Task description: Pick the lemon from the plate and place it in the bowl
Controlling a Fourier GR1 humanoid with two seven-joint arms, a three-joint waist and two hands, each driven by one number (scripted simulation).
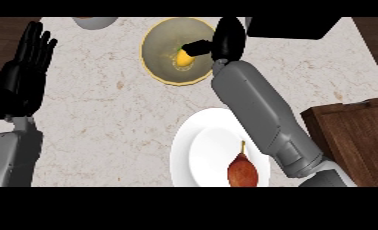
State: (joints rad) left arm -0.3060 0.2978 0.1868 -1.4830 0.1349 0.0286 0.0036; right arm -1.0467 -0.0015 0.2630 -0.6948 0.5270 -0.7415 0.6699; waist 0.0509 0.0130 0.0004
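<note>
So the right hand point(225, 39) is sitting over the far side of the counter point(111, 104), right at the rim of the bowl point(159, 49), with its grey forearm stretching diagonally up from the lower right. The lemon point(183, 58) is showing inside the bowl, and the thumb is poking in just above it, touching or nearly touching the top of the fruit. The rest of the fingers are tucked out of sight behind the hand, so honestly I cannot tell whether it is gripping the lemon or has let go, and the lemon looks low in the bowl but I can't say if it's resting on the bottom. The white plate point(203, 139) is lying nearer the robot, partly covered by the forearm, and a brown pear point(242, 171) with its stem pointing up is sitting on it. The left hand point(26, 74) is resting open at the left edge, fingers straight and pointing up. A wooden box point(347, 134) is sitting at the right edge, a dark block point(295, 26) is at the top right, and a piece of another pale dish point(94, 22) is peeking in at the top.
</note>
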